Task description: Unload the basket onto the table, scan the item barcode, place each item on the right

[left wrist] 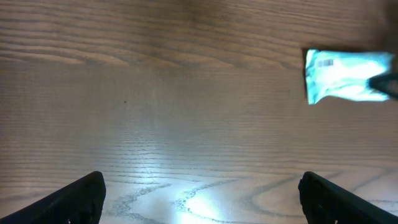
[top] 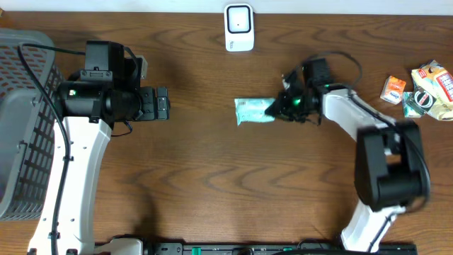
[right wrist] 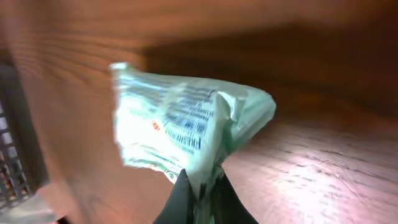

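Close in, right end effector (right wrist: 200, 190) clenched on the crumpled end of a pale green packet (top: 252, 111), printed face toward the wrist camera. Packet at mid-desk, free edge pointing left. Left end effector (left wrist: 202, 193) spread wide, gripping nothing, well apart from that edge, bare desk (top: 198, 163) between. Grey basket (top: 21, 127) at the left edge, snack packs (top: 425, 88) near the right. Farthest, white scanner (top: 239, 27) at the back edge, open wood before it.

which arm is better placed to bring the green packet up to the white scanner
Right. The right gripper is shut on the green packet's edge, and the white scanner stands not far from it. The left gripper is open, empty and well off to the side.
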Tool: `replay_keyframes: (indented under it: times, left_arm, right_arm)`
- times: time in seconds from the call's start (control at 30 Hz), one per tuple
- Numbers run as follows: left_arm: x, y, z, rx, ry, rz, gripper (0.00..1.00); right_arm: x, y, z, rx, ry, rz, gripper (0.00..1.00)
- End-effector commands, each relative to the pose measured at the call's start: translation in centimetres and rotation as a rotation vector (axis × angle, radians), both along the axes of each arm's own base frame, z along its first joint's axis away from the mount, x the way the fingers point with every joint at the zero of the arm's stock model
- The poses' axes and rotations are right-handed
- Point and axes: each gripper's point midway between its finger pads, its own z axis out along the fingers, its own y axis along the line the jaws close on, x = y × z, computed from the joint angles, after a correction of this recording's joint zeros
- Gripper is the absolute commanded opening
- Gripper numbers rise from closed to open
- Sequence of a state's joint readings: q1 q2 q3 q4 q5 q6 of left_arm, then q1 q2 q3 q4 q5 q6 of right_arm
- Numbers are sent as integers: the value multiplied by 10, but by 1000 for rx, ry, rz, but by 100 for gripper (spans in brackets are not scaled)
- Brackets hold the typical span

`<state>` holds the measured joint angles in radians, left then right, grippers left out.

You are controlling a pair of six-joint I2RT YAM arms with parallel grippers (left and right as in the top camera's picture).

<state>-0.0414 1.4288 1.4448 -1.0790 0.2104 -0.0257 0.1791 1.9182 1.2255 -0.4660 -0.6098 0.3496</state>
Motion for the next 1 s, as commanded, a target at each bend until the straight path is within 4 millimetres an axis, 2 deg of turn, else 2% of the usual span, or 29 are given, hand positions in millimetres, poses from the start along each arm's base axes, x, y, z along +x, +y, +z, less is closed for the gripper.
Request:
replay_keyframes:
  times: [0.0,0.1,0.3,0.53,0.63,0.87,0.97]
  left_arm:
    - [-2,-1,-3,3,11,-4,98]
    - [-2,-1,-3,3,11,-4,98]
    - [-2,-1,-3,3,11,-4,97]
    - [-2,0,-3,4,11,-4,97]
    - [-2,-1,-3,3,11,-4,98]
    - [-2,-1,-3,3,11,-4,98]
    - [-2,-1,-3,3,11,-4,98]
  right_arm:
    - [9,5,68,-3,-230,66,1]
    - [4,10,98,7,-307,88,1]
    - [-6,22,139,64,-440,172,1]
    - [9,33,188,163,-620,171,1]
    - [16,35,202,202,-650,141,1]
    - [13,42,214,256,-680,172,1]
    - [10,48,234,327,-748,221,1]
